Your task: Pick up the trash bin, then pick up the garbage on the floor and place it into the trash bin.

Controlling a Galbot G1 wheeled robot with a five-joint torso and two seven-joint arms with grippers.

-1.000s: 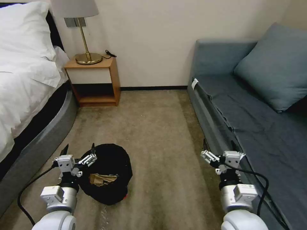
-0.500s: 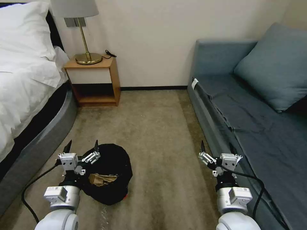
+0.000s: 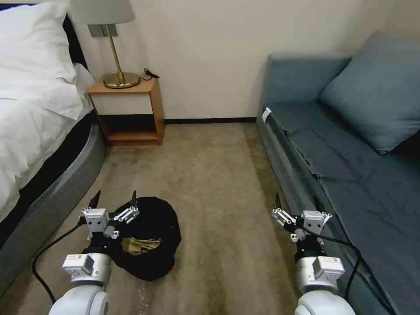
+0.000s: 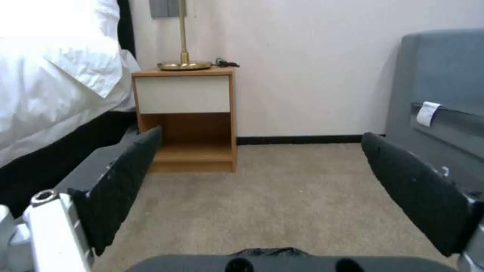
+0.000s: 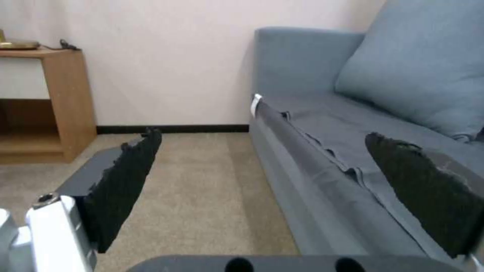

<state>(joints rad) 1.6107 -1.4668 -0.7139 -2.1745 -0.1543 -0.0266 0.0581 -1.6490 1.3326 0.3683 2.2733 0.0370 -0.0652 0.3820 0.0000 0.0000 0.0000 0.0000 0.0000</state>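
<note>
The trash bin (image 3: 151, 227), round and black with a crinkly bag and a bit of red at its base, stands on the carpet at the lower left of the head view. A crumpled tan paper bag (image 3: 139, 245), a piece of the garbage, lies inside it. My left gripper (image 3: 114, 197) hovers open over the bin's left rim, holding nothing. In the left wrist view this gripper (image 4: 262, 134) points toward the nightstand, with a sliver of the black bag (image 4: 267, 251) just below it. My right gripper (image 3: 296, 200) is open and empty beside the sofa's front edge; in the right wrist view it (image 5: 263, 135) faces along the carpet.
A bed (image 3: 39, 131) runs along the left and a grey-blue sofa (image 3: 350, 166) with a cushion along the right. A wooden nightstand (image 3: 129, 109) with a brass lamp (image 3: 116, 52) stands against the far wall. Bare carpet (image 3: 210, 175) stretches between them.
Both grippers have barely moved. The right gripper still has both its fingers pointing ahead. The bin and the paper in it have not moved.
</note>
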